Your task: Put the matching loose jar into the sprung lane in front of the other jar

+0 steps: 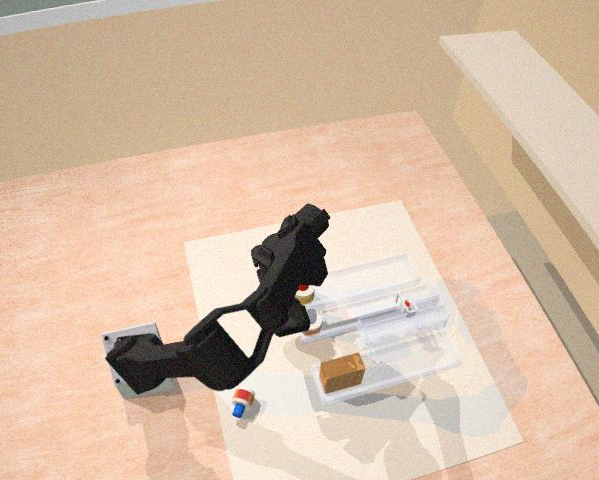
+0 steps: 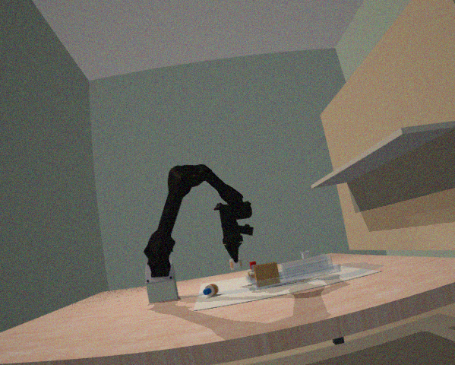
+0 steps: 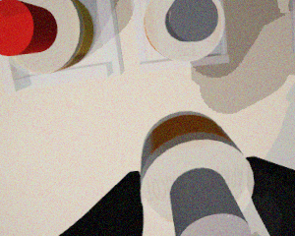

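Note:
My gripper is shut on an upright jar with a white shoulder, grey cap and brown band, held above the mat. The arm hides it in the top view. A similar grey-capped jar stands at the front end of a clear lane, ahead of the held jar in the wrist view. A red-capped jar stands in the neighbouring lane. A jar with a blue cap lies on its side. Contact between pusher plate and lane jar is not discernible.
A brown box stands at the front of another clear lane. A small white bracket with a red mark stands farther back, in line with the grey-capped jar. Clear lane walls run back across the pale mat. A shelf overhangs at right.

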Action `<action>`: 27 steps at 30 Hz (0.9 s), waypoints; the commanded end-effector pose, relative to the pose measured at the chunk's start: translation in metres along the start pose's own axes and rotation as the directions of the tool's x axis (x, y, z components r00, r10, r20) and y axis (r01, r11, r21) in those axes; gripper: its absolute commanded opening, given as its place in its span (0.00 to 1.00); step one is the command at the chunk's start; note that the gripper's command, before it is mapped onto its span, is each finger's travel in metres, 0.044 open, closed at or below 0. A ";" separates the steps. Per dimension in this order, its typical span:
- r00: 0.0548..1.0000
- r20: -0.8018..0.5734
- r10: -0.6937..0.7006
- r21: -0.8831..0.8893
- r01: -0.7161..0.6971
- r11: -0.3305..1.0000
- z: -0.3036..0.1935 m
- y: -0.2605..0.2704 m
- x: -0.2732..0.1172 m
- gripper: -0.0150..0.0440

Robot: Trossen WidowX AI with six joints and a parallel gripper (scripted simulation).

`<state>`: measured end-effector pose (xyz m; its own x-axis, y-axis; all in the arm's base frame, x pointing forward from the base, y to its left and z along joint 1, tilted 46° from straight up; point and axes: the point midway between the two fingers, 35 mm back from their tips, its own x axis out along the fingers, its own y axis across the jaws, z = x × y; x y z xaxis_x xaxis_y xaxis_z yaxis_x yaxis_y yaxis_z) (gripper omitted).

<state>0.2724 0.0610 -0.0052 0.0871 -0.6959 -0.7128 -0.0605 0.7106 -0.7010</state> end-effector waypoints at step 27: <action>1.000 -0.004 -0.012 -0.006 0.012 1.000 0.018 -0.009 0.037 0.25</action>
<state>0.2928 0.0313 -0.0236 0.0865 -0.7014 -0.7075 -0.0601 0.7052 -0.7065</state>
